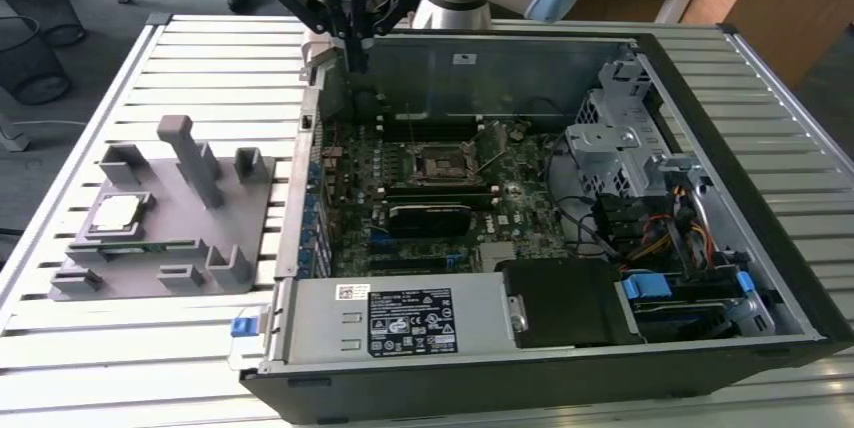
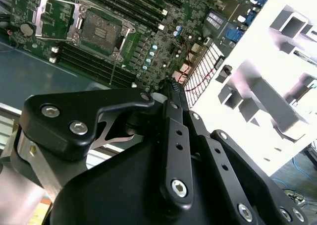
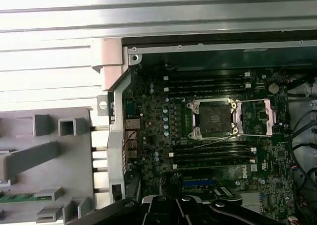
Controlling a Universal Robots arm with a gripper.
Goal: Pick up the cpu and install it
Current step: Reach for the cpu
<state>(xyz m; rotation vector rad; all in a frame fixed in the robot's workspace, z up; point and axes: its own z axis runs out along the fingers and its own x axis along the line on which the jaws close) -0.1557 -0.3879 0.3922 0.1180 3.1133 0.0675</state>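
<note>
An open computer case [image 1: 801, 248] fills the centre and right of the exterior view, on a white slatted counter [image 1: 214, 78]. A green motherboard [image 1: 358, 240] lies inside it, with a labelled power supply [image 1: 400, 320] at lower centre. A grey fixture [image 1: 167, 240] sits at left.

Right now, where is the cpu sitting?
In the exterior view, the cpu lies on the grey fixture at that view's left, outside the open computer case; the tool hangs apart from it, above the case's far edge.

Even daylight lights the bench [image 1: 200, 68]; the cpu [image 1: 118, 211] gleams pale. In the second wrist view the grey fixture [image 2: 262, 93] glares white beside a dim motherboard [image 2: 148, 41].
</note>
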